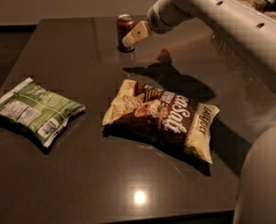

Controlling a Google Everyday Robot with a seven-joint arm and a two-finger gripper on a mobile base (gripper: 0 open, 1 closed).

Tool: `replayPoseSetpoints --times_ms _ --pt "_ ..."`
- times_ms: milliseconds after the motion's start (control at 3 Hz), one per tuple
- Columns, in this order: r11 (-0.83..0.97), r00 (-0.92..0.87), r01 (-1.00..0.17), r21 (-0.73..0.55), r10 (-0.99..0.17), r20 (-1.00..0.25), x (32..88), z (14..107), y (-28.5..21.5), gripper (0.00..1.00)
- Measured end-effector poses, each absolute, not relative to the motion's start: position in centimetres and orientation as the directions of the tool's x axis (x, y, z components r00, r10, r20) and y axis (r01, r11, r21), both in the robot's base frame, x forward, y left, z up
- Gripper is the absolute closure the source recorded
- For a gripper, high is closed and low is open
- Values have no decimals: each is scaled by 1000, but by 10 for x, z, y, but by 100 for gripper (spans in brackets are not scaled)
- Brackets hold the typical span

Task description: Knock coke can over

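Note:
The coke can (124,31) stands upright at the far middle of the dark table (82,181); it is red-brown with a silver top. My gripper (134,35) reaches in from the upper right on a white arm. Its tan fingers (137,32) sit in front of the can's right side, overlapping it in the view. It holds nothing.
A brown and cream chip bag (163,118) lies flat in the middle of the table. A green chip bag (35,110) lies at the left. My white arm and body fill the right side of the view. The table's front edge runs along the bottom.

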State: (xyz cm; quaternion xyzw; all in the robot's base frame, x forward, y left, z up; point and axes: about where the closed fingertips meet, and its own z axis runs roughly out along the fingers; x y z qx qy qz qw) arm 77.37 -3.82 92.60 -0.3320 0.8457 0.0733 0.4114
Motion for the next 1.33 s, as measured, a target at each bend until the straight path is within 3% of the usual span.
replayPoseSetpoints --times_ms 1333 --pt "789 -438 -611 -69 -408 -801 831 901 22 0"
